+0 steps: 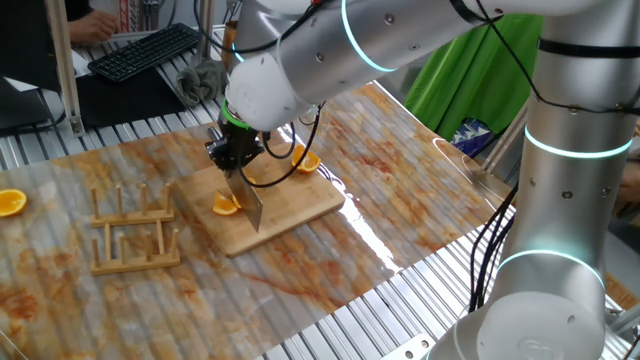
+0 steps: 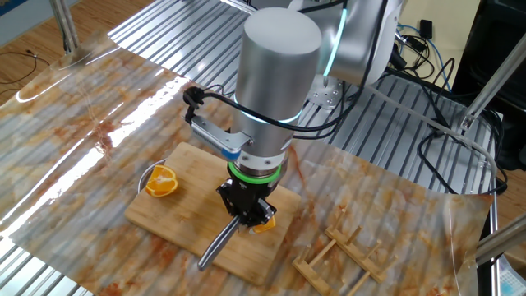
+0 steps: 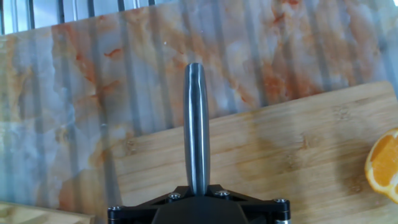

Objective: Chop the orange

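Wooden rack [image 1: 135, 228] crowds the cutting board's [image 1: 290, 215] near-left side — an orange half [image 1: 305, 160] blocks its far corner.

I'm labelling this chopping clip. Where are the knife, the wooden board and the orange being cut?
knife [image 1: 249, 205], one fixed view, flat of the blade.
wooden board [image 2: 182, 210], the other fixed view, bare top surface.
orange [image 1: 226, 205], one fixed view, flesh beside the blade.

A wooden dish rack [image 1: 135, 232] stands on the stained, marbled table cover [image 1: 400, 180], just beside the board's left end. Well apart, near the cover's left edge, lies a lone orange slice [image 1: 11, 202]. Beyond the cover — on the far side — a black keyboard [image 1: 145, 51] rests, with a grey cloth [image 1: 203, 80] bunched near it. A green fabric [image 1: 470, 80] hangs behind.
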Controlling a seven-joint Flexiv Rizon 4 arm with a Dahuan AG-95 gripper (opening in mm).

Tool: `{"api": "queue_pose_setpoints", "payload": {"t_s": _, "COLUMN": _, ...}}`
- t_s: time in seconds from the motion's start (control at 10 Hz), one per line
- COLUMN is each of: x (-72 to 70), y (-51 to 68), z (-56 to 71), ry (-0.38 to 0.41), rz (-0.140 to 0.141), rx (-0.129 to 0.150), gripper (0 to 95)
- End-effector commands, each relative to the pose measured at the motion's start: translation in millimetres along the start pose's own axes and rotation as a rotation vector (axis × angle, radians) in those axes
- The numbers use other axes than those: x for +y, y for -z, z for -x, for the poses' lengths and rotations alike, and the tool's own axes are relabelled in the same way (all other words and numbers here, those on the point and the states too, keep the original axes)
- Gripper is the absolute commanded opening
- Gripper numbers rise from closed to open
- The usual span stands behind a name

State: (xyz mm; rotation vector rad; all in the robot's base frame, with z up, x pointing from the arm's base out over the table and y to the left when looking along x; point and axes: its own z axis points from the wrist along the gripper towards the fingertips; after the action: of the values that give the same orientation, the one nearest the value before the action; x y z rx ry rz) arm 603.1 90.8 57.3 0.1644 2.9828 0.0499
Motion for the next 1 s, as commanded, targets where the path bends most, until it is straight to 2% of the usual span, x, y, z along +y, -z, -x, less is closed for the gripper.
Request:
{"api": "queue_pose_setpoints", "payload": {"t_s": 0.1, "x": 0.9, "y": 1.0, "z": -1.7, "ry": 0.01, "rz": 0.0, "rx": 0.001, "gripper": 0.0}}
{"api": "queue_pose_setpoints", "payload": {"t_s": 0.5, "x": 6.4, "y": -7.8, "z": -7.0, "ry": 0.03, "rz": -0.007, "rx": -0.009, "gripper": 0.0}}
{"api": "queue_pose_setpoints", "payload": {"t_s": 1.0, "x": 10.8, "y": -17.0, "z": -7.2, "ry": 0.041, "rz": -0.014, "rx": -0.021, "gripper": 0.0}}
